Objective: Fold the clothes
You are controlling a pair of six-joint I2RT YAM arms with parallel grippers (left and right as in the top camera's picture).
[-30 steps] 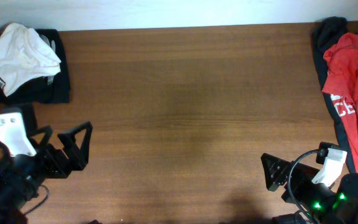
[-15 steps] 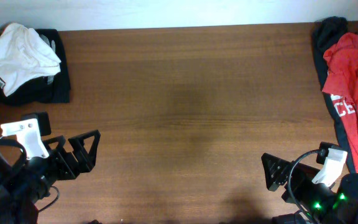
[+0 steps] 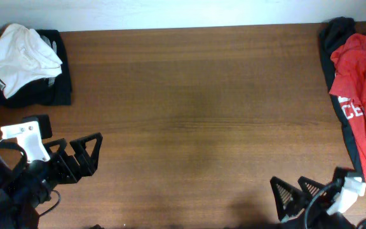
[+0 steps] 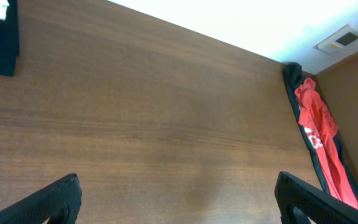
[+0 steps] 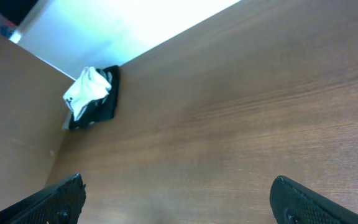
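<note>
A crumpled white garment (image 3: 19,53) lies on a folded black garment (image 3: 33,94) at the table's far left corner; both show small in the right wrist view (image 5: 89,92). A red garment (image 3: 359,95) over a dark one (image 3: 335,32) lies along the right edge, also seen in the left wrist view (image 4: 316,127). My left gripper (image 3: 88,149) is open and empty at the front left, over bare wood. My right gripper (image 3: 292,191) is open and empty at the front right. Both are far from the clothes.
The brown wooden table (image 3: 196,114) spans the view. A pale wall runs along its far edge (image 3: 183,13). A wooden side panel (image 5: 11,124) stands past the table's left end.
My left arm moved slightly right and toward the front edge, then stopped. My right arm drew back toward the front edge. The clothes have not moved.
</note>
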